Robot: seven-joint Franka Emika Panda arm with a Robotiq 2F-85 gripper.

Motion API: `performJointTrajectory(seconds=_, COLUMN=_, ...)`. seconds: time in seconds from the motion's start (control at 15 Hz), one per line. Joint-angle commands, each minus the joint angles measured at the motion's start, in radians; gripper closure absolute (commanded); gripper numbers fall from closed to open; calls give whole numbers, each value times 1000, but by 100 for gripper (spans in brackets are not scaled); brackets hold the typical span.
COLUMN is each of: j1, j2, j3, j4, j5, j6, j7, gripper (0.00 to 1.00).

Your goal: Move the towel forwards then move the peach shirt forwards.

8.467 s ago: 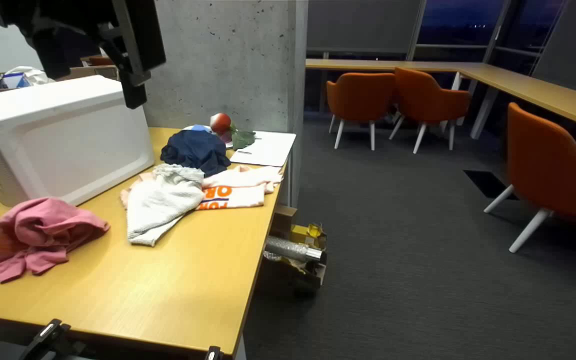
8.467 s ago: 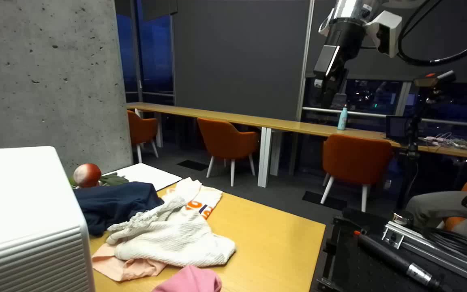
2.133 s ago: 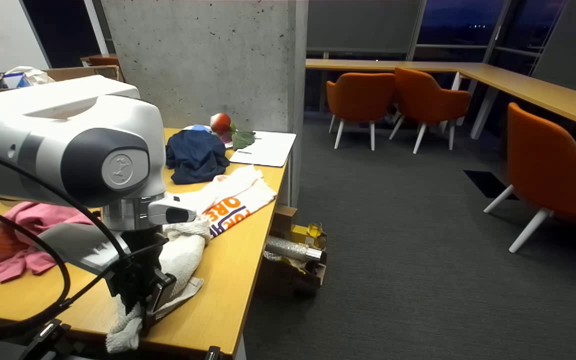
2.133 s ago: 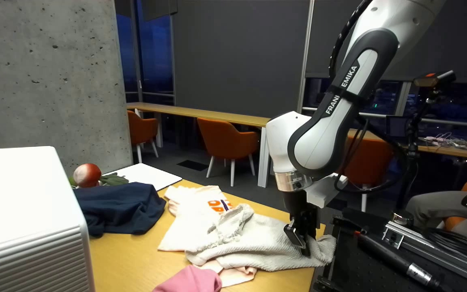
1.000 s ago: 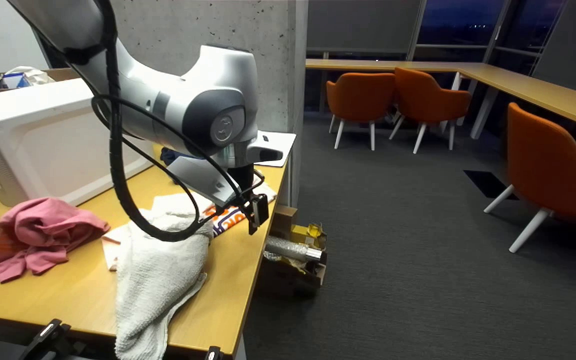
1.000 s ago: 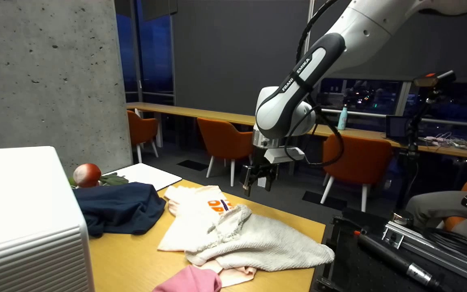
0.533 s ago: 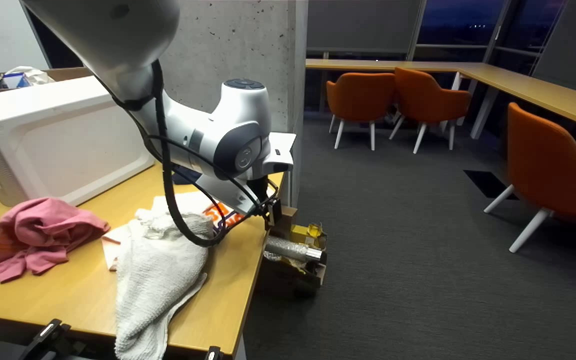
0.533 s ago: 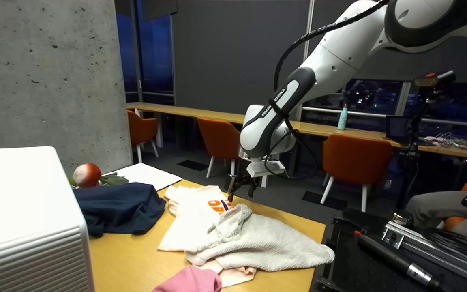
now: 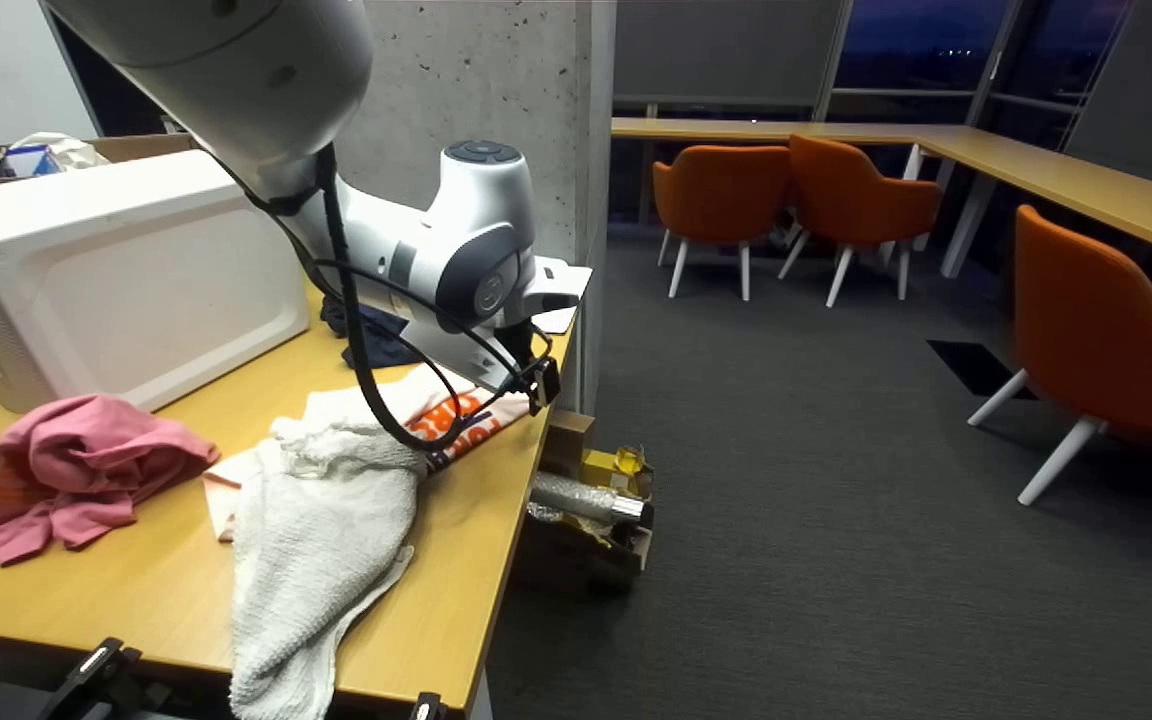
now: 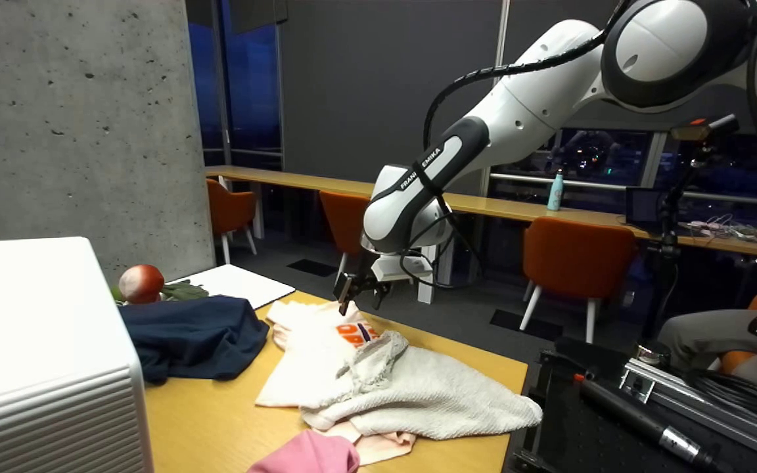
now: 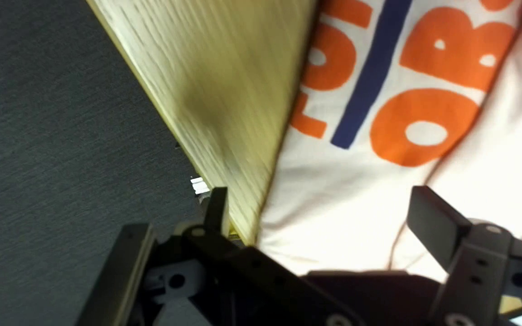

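Observation:
The off-white textured towel (image 9: 326,560) lies bunched on the table, also seen in an exterior view (image 10: 437,394). Its tip reaches past the edge on the robot's side. The peach shirt (image 10: 306,361), pale with orange and purple lettering, lies partly under the towel. A peach corner (image 10: 385,447) shows from beneath it. The shirt fills much of the wrist view (image 11: 333,194). My gripper (image 10: 361,307) is open and empty above the shirt's lettered far end, near the table's side edge. In the wrist view the spread fingers (image 11: 319,199) have shirt and table edge between them.
A navy cloth (image 10: 194,335), white board (image 10: 240,286) and red vegetable-like object (image 10: 142,284) are at the back. A large white box (image 9: 156,290) and pink cloth (image 9: 86,470) lie on one side. Black clamps (image 9: 96,665) sit at the near edge.
Towel and shirt have shifted toward the robot's edge since 8.5 s ago. The gripper was at the towel 2.1 s ago, left it, and moved over the shirt's far end, rising slightly lately.

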Motion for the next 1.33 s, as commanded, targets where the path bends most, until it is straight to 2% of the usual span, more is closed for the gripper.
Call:
performJointTrajectory(seconds=0.0, j1=4, j2=80, j3=20, j4=142, j5=-1, j6=-48, j7=-13, gripper=0)
performJointTrajectory(seconds=0.33, j1=7, j2=163, j3=40, j4=259, j5=1, j6=-114, j7=-20, gripper=0)
performJointTrajectory(seconds=0.4, j1=8, j2=176, j3=40, j4=276, j5=-1, j6=-123, j7=-21, gripper=7)
performJointTrajectory(seconds=0.47, j1=6, j2=188, j3=41, j4=294, j5=-1, j6=-134, j7=-25, gripper=26)
performJointTrajectory(seconds=1.07, j1=33, j2=205, j3=33, j4=413, j5=-9, j6=-224, j7=-7, gripper=95)
performJointTrajectory(seconds=1.13, j1=38, j2=203, j3=34, j4=431, j5=-8, j6=-232, j7=-3, gripper=99)
performJointTrajectory(seconds=1.27, j1=51, j2=194, j3=40, j4=470, j5=-6, j6=-260, j7=1, gripper=100)
